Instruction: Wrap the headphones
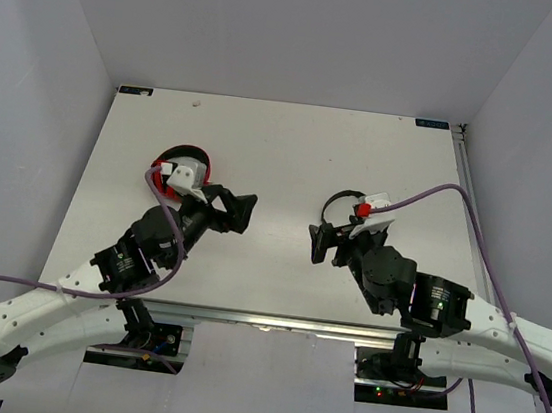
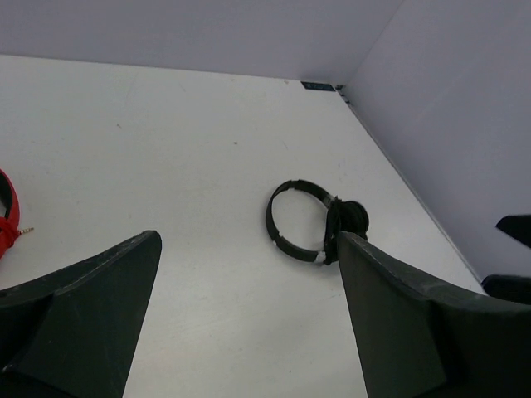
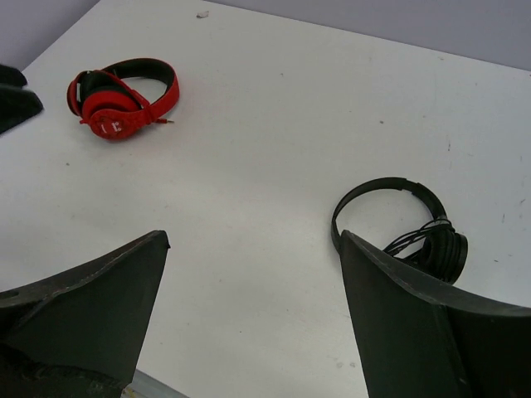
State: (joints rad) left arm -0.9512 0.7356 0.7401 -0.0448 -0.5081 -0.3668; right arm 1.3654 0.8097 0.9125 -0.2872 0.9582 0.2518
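Note:
The black headphones (image 1: pixel 329 203) lie on the white table, right of centre, partly hidden under my right wrist. In the left wrist view the black headphones (image 2: pixel 286 228) show a thin headband and stacked earcups. In the right wrist view the black headphones (image 3: pixel 390 189) have the dark cable bunched at the earcups. My left gripper (image 1: pixel 243 215) is open and empty, left of them and apart; it also shows in its own view (image 2: pixel 249 240). My right gripper (image 1: pixel 318 242) is open and empty just in front of them; it shows in its own view (image 3: pixel 253 240).
Red-and-black headphones (image 1: pixel 184 150) lie at the table's left, partly under my left wrist, and show in the right wrist view (image 3: pixel 124 99). The white table (image 1: pixel 284 137) is walled on three sides by grey panels. A metal rail runs along the near edge.

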